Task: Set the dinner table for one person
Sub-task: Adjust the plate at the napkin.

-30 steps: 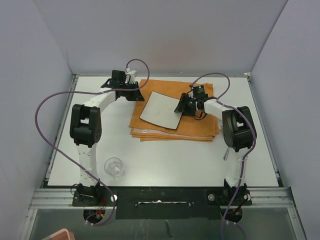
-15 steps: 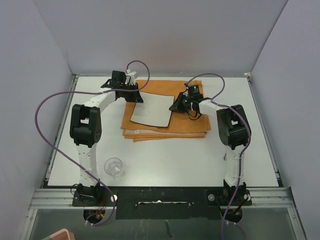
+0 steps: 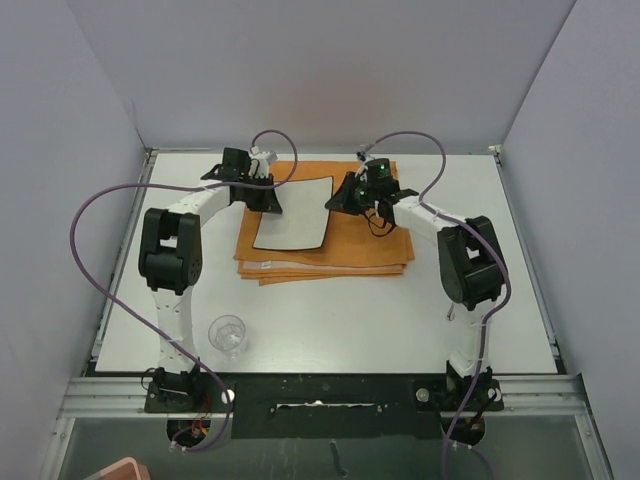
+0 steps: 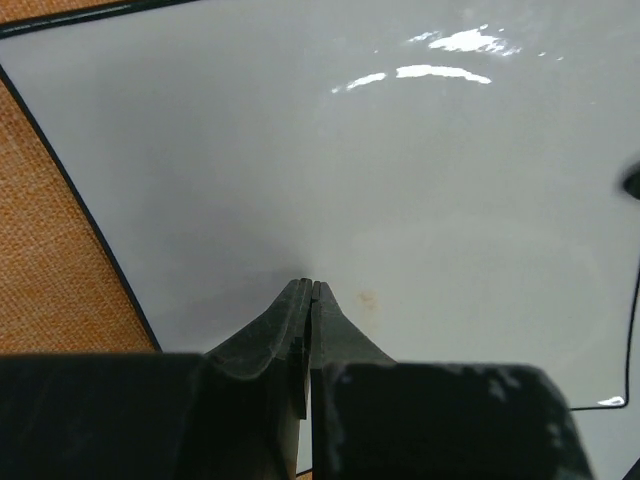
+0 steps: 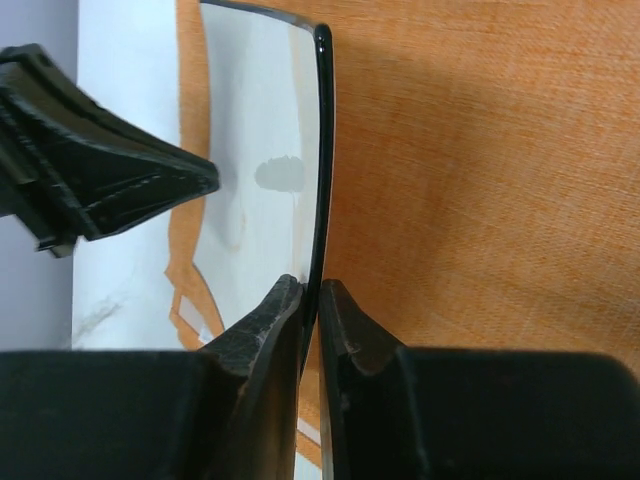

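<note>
A square white plate (image 3: 295,213) with a thin black rim lies on the folded orange placemat (image 3: 345,250) at the back of the dinner table (image 3: 350,320). My right gripper (image 3: 334,202) is shut on the plate's right edge; in the right wrist view the rim (image 5: 322,150) runs between the two fingertips (image 5: 290,300). My left gripper (image 3: 271,197) is at the plate's left side. Its jaws (image 4: 310,286) are shut tip to tip with nothing between them, just over the plate's white face (image 4: 400,180). Whether they touch the plate I cannot tell.
A clear drinking glass (image 3: 228,335) stands upright near the front left of the table, beside the left arm. Purple cables loop over both arms. Grey walls close in the table at the back and on both sides.
The right gripper has shut on the plate's edge and moved left and up. Plate and placemat have slid left with it, and the plate has turned. The left gripper stayed shut.
</note>
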{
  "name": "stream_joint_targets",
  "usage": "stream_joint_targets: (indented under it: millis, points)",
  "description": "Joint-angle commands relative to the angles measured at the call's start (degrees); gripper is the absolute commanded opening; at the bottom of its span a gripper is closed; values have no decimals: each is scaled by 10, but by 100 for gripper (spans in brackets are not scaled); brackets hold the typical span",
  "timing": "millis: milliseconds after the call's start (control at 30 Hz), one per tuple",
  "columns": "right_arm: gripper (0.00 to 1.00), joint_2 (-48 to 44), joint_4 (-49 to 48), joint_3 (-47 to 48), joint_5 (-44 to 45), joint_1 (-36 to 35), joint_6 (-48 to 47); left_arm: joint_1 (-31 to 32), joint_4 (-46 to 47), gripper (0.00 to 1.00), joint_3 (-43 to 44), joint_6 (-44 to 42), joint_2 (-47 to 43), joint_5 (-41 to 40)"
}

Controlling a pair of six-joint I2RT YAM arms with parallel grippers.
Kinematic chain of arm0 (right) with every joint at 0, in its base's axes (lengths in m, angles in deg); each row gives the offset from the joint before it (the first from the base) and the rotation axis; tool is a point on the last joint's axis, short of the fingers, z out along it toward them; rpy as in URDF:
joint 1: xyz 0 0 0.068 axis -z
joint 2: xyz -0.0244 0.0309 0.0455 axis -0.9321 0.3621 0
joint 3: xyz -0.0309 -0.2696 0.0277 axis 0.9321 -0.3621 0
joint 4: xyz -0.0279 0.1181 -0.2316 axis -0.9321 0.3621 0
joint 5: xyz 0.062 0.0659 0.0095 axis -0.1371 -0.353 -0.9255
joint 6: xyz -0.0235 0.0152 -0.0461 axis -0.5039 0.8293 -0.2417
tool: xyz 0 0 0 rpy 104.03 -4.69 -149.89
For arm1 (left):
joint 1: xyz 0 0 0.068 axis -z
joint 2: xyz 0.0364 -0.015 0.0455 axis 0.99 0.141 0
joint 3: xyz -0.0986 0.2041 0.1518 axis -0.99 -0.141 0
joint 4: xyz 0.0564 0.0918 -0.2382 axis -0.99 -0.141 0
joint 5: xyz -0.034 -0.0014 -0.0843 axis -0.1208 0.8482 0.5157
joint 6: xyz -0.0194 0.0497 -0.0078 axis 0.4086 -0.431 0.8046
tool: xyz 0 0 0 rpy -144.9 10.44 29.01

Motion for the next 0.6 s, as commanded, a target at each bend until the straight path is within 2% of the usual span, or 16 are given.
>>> stream_joint_targets:
  millis: [0, 567]
  points:
    - [0, -76, -46, 35, -7, -6, -18, -4, 22, 0, -8, -11, -69, -6]
    - [0, -111, -30, 56, 9, 52, -26, -17, 29, 0, -29, -17, -98, -12]
